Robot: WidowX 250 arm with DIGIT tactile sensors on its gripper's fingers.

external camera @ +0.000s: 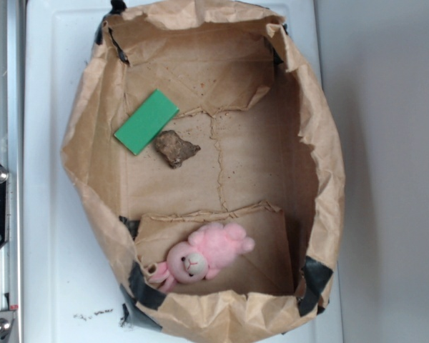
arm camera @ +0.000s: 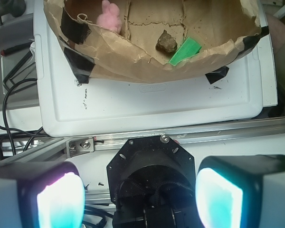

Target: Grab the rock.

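Two glowing teal-lit finger pads (arm camera: 59, 202) fill the bottom corners of the wrist view, set wide apart with nothing between them, so the robot's hand (arm camera: 140, 199) is fully open and holds nothing; it hangs back over a metal rail (arm camera: 180, 135), well short of the things to be handled. Beyond the rail lies a white plastic tray (arm camera: 147, 104), and on it sits a crumpled brown paper bag (external camera: 329, 143) with its walls folded outward and black tape at its corners. On the bag's flat paper floor, in the exterior view, the small rough brown-grey rock (external camera: 176, 148) lies in the upper left part, its pointed end toward the right. Just beside it, up and to the left, is a flat green rectangular block (external camera: 146, 121), lying at a slant; whether the two touch is unclear. Well apart from both, near the bottom wall of the bag, lies a pink plush animal (external camera: 204, 256) with a pale face.
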